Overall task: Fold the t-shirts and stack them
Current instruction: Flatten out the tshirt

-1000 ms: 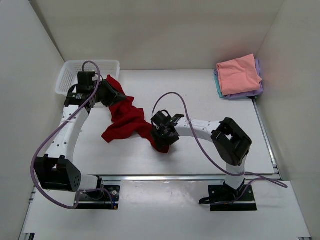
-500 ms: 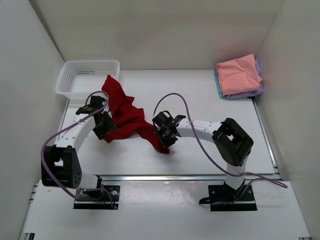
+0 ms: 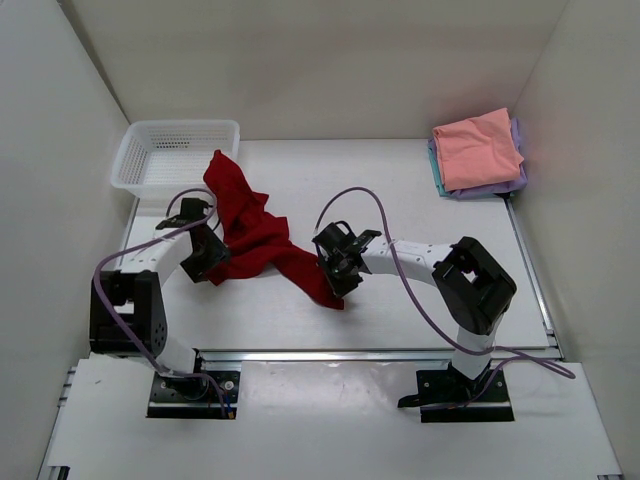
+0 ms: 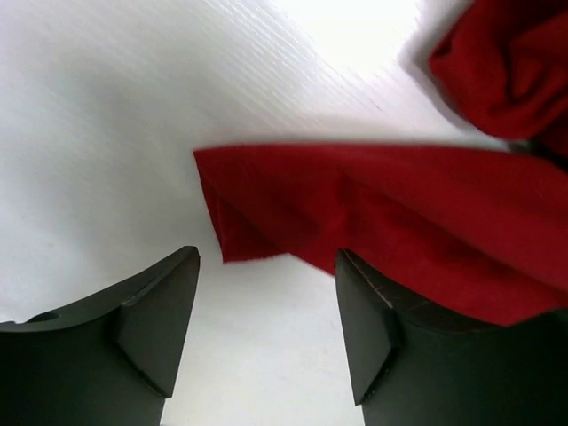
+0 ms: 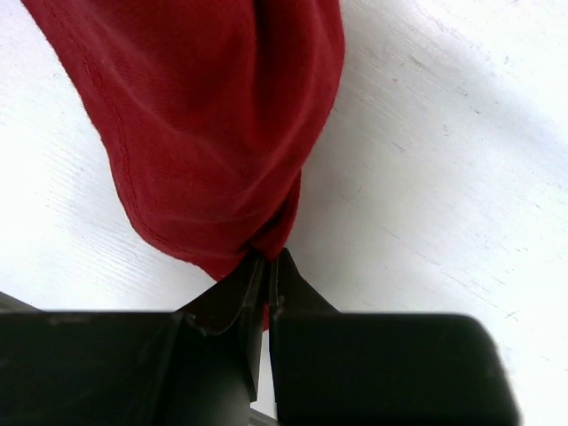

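The dark red t-shirt (image 3: 255, 235) lies crumpled on the white table, running from near the basket down to my right gripper. My left gripper (image 3: 207, 256) stands open at the shirt's lower left corner. In the left wrist view that red corner (image 4: 355, 200) lies just beyond the left gripper (image 4: 266, 262), with bare table between the fingers. My right gripper (image 3: 338, 268) is shut on the shirt's lower right end. In the right wrist view the right gripper (image 5: 269, 259) pinches a fold of red cloth (image 5: 204, 124). At the far right lie stacked folded shirts, salmon pink (image 3: 478, 148) over lavender (image 3: 517, 135) and teal (image 3: 434, 165).
A white mesh basket (image 3: 180, 127) stands at the back left, close to the shirt's top end. White walls close in the table on three sides. A metal rail (image 3: 330, 353) runs along the near edge by the arm bases.
My left arm swung from beside the basket down to the shirt's lower left corner and its jaws opened. My right gripper shut on the shirt's lower right end and drew it slightly right.
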Robot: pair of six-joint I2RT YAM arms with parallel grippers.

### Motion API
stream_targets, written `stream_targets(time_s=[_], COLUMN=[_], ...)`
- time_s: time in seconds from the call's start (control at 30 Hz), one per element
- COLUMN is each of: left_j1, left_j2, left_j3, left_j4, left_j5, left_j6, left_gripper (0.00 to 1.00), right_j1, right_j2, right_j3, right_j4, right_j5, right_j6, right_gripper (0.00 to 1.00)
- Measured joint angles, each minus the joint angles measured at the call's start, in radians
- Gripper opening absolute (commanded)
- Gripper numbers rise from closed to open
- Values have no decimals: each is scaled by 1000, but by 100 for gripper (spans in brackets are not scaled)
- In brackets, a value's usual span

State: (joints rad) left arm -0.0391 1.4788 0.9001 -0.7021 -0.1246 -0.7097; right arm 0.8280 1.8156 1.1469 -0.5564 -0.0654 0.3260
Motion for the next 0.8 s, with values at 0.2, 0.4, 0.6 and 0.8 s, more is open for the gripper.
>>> stream_targets(time_s=[0.2, 0.4, 0.6, 0.8], left_j1=[-2, -6, -5, -30], left_j2=[103, 135, 204, 292], left_j3=[-25, 6, 201, 882], left_j4=[58, 66, -84, -211], left_j5=[-14, -14, -18, 73], left_j6=[-15, -29, -24, -10], left_gripper=[64, 0, 0, 0], right_j1=[0, -11, -103, -363], right_j2=[-1, -12, -83, -282], right_j3=[-1, -9, 26, 286], right_j4=[0, -14, -113, -163], right_j5=[-7, -5, -30, -57], right_j6=[-12, -19, -48, -46], right_gripper=[0, 0, 1, 0])
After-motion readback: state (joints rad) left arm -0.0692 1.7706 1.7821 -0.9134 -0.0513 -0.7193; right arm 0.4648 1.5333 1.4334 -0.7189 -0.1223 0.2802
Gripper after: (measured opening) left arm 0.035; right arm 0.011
